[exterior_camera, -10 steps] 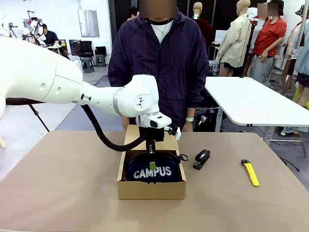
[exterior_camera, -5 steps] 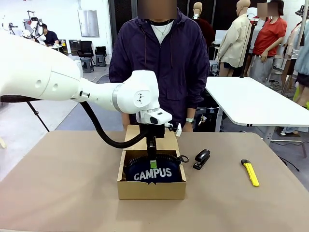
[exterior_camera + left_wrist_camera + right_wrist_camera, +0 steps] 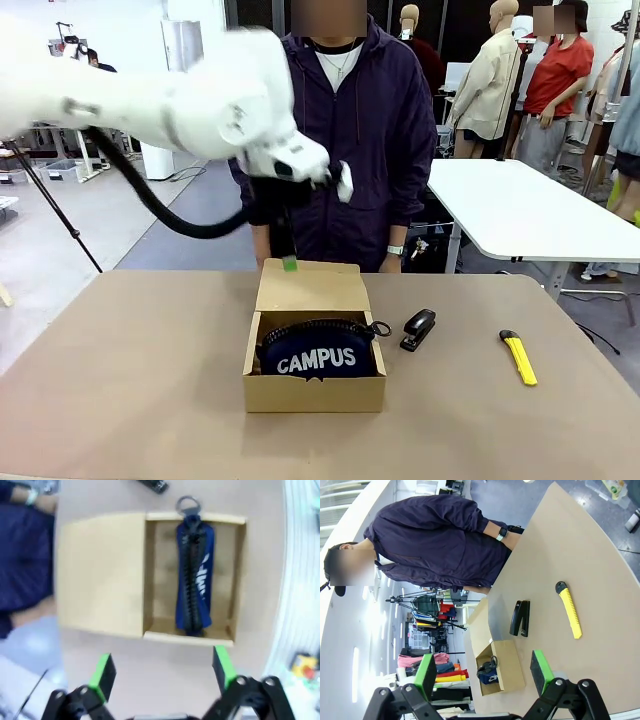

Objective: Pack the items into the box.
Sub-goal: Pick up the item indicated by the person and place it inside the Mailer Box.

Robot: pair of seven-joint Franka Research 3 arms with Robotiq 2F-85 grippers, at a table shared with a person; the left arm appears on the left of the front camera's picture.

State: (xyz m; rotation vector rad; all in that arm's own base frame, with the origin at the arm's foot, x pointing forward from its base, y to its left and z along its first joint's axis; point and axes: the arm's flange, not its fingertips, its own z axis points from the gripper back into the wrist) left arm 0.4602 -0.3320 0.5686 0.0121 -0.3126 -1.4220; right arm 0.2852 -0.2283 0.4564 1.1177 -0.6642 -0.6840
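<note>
The navy "CAMPUS" pouch (image 3: 318,356) lies inside the open brown box (image 3: 313,392), zip side up in the left wrist view (image 3: 195,580). My left gripper (image 3: 289,262) hangs open and empty well above the box's flap (image 3: 308,286); from its own camera its jaws (image 3: 162,672) stand wide apart over the box (image 3: 239,575). To the right of the box sits the black stapler (image 3: 418,328), and farther right the yellow utility knife (image 3: 519,357). My right gripper (image 3: 483,672) is open and empty, off the table's side, looking at the stapler (image 3: 521,618), knife (image 3: 569,609) and box (image 3: 509,670).
A person in a dark jacket (image 3: 345,130) stands at the far edge, right behind the box, hands down. The left arm's black cable (image 3: 165,210) loops above the table's left half. A white table (image 3: 520,205) stands beyond at the right.
My left gripper has opened, let go of the pouch in the box, and risen up and back above the flap. The pouch stays in the box.
</note>
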